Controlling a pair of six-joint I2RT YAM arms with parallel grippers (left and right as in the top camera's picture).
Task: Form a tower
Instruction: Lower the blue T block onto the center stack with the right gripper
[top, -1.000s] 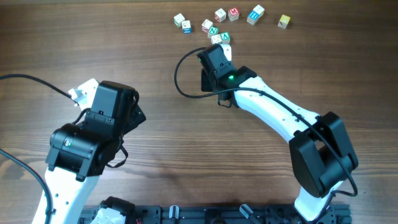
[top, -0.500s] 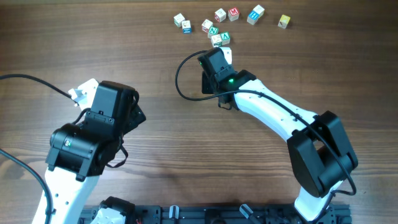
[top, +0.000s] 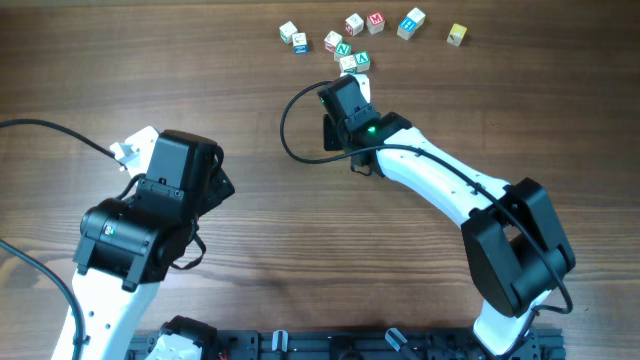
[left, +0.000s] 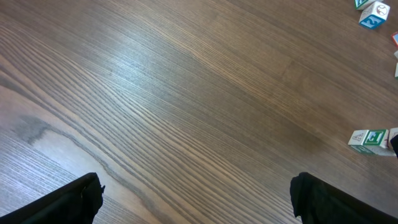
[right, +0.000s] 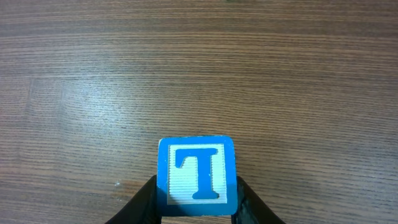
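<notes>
My right gripper is shut on a small white cube with a blue letter T and blue edges. It holds the cube on top of a small stack of cubes. From overhead, this gripper sits just short of two pale cubes with green marks. One green-marked cube also shows at the right edge of the left wrist view. The small stack shows there. My left gripper stands wide open over bare table, nothing between its fingers.
Several loose letter cubes lie along the far edge: a white one, red-marked ones, a blue H cube and a yellow one. The left arm rests at the near left, with a black cable trailing left.
The right gripper with the T cube came down very slightly a second ago and has held still since. The left arm has not moved.
</notes>
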